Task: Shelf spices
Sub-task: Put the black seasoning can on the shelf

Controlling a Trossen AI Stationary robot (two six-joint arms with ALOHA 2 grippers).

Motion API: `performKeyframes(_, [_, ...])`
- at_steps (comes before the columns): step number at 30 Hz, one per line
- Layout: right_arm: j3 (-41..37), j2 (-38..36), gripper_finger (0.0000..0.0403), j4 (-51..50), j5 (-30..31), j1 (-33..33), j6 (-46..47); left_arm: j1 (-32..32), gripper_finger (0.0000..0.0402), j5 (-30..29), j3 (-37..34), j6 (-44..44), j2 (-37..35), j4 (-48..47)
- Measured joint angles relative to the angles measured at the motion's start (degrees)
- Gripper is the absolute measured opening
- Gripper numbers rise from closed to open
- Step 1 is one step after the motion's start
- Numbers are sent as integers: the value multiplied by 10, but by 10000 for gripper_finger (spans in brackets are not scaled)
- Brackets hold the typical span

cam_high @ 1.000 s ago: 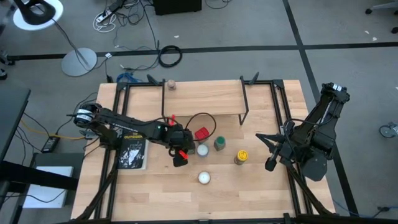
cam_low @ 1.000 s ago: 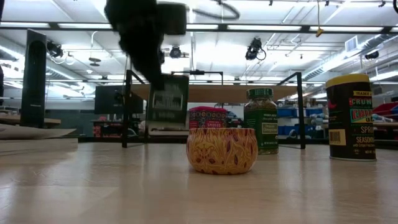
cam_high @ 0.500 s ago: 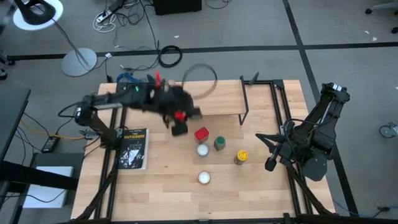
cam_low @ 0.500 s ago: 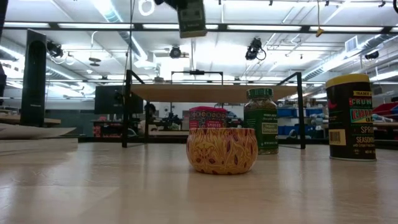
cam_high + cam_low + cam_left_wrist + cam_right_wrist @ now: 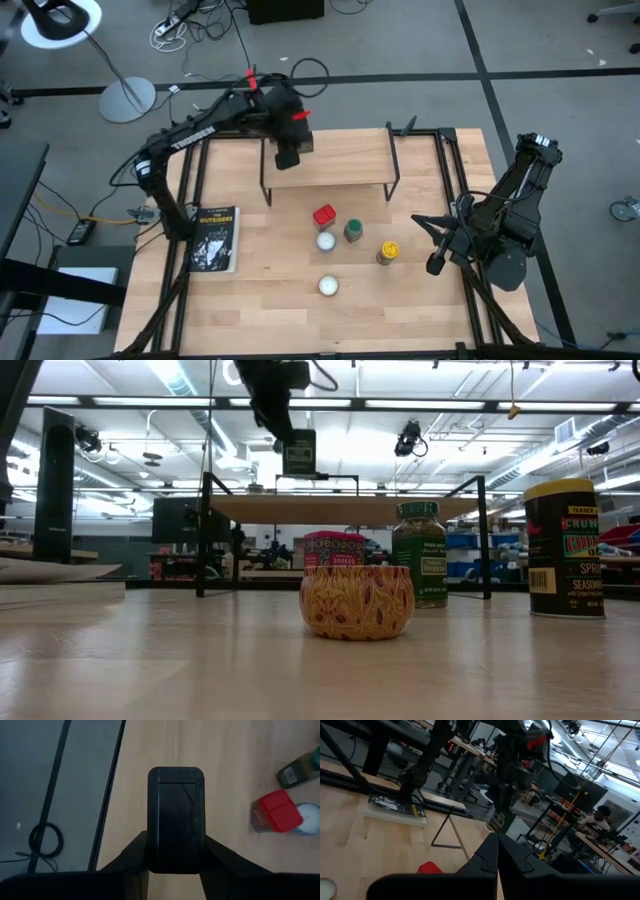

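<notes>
My left gripper [image 5: 289,152] hangs over the left part of the shelf [image 5: 340,162], shut on the dark square tin [image 5: 175,820]. In the low view the tin [image 5: 299,452] floats just above the light-wood plank [image 5: 400,508]. The red box [image 5: 323,215], green-lidded jar [image 5: 352,231] and yellow-lidded jar [image 5: 388,250] stand on the table in front of the shelf. The low view shows the tan jar's top on the left part of the shelf. My right gripper [image 5: 436,262] waits shut near the table's right edge. My left gripper pinches the dark tin between its two fingers [image 5: 135,856], one on each narrow side [image 5: 151,851] at the tin's upper end. The fingers come from above, pointing down. The tin hangs upright below them, lifted clear of the plank.
Two white round objects [image 5: 325,241] [image 5: 328,286] sit on the table near the jars; the nearer one is a patterned tin [image 5: 357,601] in the low view. A book [image 5: 213,238] lies at the table's left. The shelf's black legs [image 5: 393,165] stand on either side of the plank.
My left gripper has carried the dark tin from the middle of the table up and toward the far edge. It rose high, then came down to just above the shelf's left part. It has stayed shut on the tin throughout.
</notes>
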Motion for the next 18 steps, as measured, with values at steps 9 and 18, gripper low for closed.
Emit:
performKeyframes(9, [0, 0, 4, 3, 0, 0, -1, 59, 122, 44, 0, 61, 24, 14])
performKeyframes(18, [0, 0, 6, 3, -5, 0, -5, 90, 122, 53, 0, 88, 33, 10])
